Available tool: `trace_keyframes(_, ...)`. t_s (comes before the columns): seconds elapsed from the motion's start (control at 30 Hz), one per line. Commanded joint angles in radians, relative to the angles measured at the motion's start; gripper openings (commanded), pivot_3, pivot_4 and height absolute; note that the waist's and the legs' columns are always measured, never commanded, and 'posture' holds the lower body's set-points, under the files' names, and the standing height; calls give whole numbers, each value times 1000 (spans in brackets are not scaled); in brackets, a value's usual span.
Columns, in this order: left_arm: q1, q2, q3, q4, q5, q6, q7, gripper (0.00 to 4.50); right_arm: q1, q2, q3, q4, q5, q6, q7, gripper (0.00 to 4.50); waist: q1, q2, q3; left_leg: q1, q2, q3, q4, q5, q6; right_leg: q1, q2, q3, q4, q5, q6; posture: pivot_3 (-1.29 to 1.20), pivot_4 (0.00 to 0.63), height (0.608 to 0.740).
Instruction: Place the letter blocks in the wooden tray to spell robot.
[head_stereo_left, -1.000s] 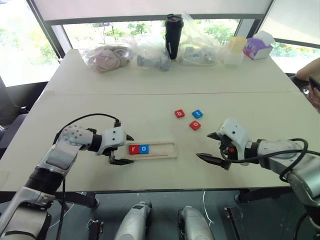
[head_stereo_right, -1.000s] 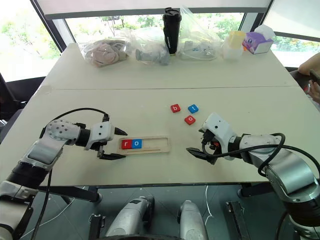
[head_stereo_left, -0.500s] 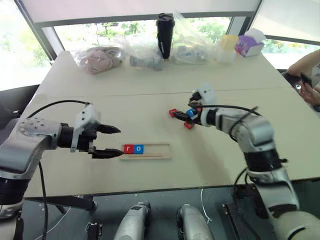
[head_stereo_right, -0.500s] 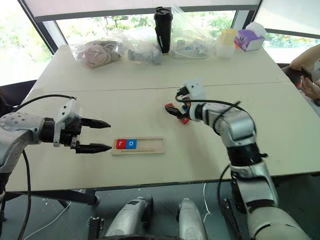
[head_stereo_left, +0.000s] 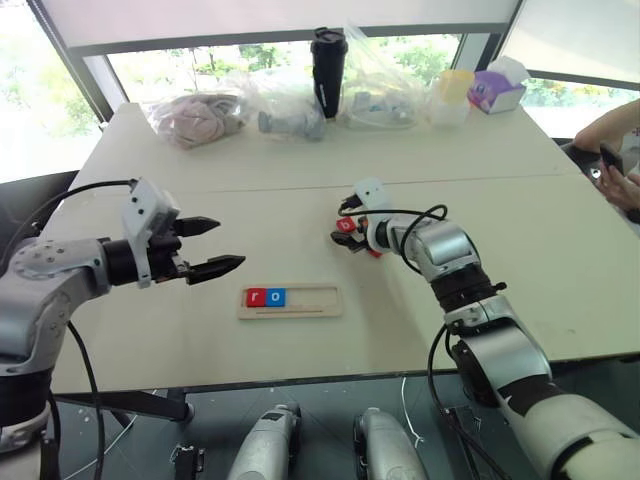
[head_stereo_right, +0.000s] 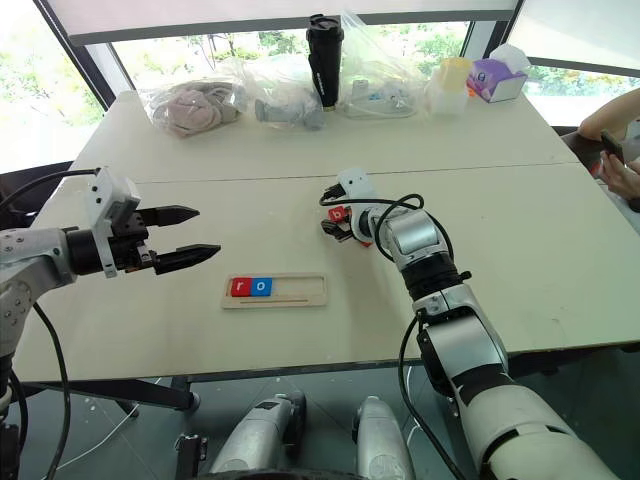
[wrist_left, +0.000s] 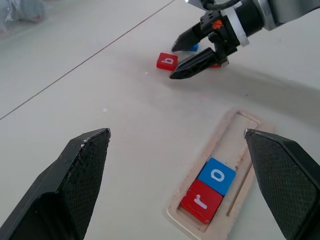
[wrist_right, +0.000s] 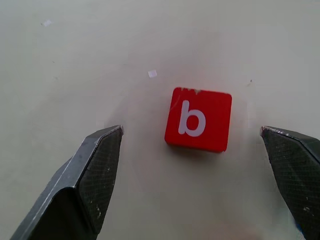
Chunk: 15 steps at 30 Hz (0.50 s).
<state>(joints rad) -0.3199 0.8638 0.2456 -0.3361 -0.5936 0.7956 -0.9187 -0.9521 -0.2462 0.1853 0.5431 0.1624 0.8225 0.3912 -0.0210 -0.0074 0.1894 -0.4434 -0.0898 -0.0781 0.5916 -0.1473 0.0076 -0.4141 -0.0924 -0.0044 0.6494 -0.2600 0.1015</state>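
light: bright daylight from windows (head_stereo_left: 60, 90) behind; glare there | shadows: soft | focus: sharp

The long pale wooden tray (head_stereo_left: 290, 301) lies flat near the table's front edge. At its left end sit a red square "r" block (head_stereo_left: 256, 297) and a blue "o" block (head_stereo_left: 277, 297), touching. Farther back and right, a red "b" block (wrist_right: 199, 119) lies flat on the table.
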Motion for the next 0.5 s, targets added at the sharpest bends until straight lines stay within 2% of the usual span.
trace_keyframes(0.03, -2, 2, 22, -32, -8, -19, 24, 4438, -44, 25, -20, 22, -18, -34, 2, 4500, 0, 0, 0, 0, 0, 0, 0, 0, 0, 0, 1, 0, 0, 0, 0, 0, 150, 740)
trace_keyframes(0.1, 2, -2, 8, -33, -3, -26, 32, 4438, -52, 50, -29, 67, -23, -54, -6, 4500, 0, 0, 0, 0, 0, 0, 0, 0, -1, 0, 1, 0, 0, 0, 0, 0, 150, 740)
trace_keyframes(0.17, 6, 5, -1, -26, 5, -36, 29, 4500, -57, 66, -34, 88, -35, -65, -14, 3947, -1, 0, 0, 0, 0, 0, 0, 0, -1, 0, 1, 0, 0, 0, 0, 0, 150, 740)
trace_keyframes(0.23, 5, 14, -6, -14, 12, -47, 25, 4500, -57, 74, -33, 90, -49, -65, -20, 3148, 0, 0, 0, 0, 0, 0, 0, 0, -1, -1, 2, 0, 0, 0, 0, 0, 150, 740)
trace_keyframes(0.37, -6, 14, -20, -1, 16, -61, 23, 4500, -50, 78, -46, 73, -64, -47, -42, 1158, 0, 0, 0, 0, 0, 0, 0, 0, -1, -5, 2, 1, 0, 0, 0, 0, 150, 740)
trace_keyframes(0.5, -26, -2, -51, 4, 16, -69, 19, 4500, -34, 53, -59, 0, -76, -37, -50, 1168, 3, 0, 0, 0, 0, 0, -1, 0, -1, -5, 2, 1, 0, 0, -1, 0, 150, 740)
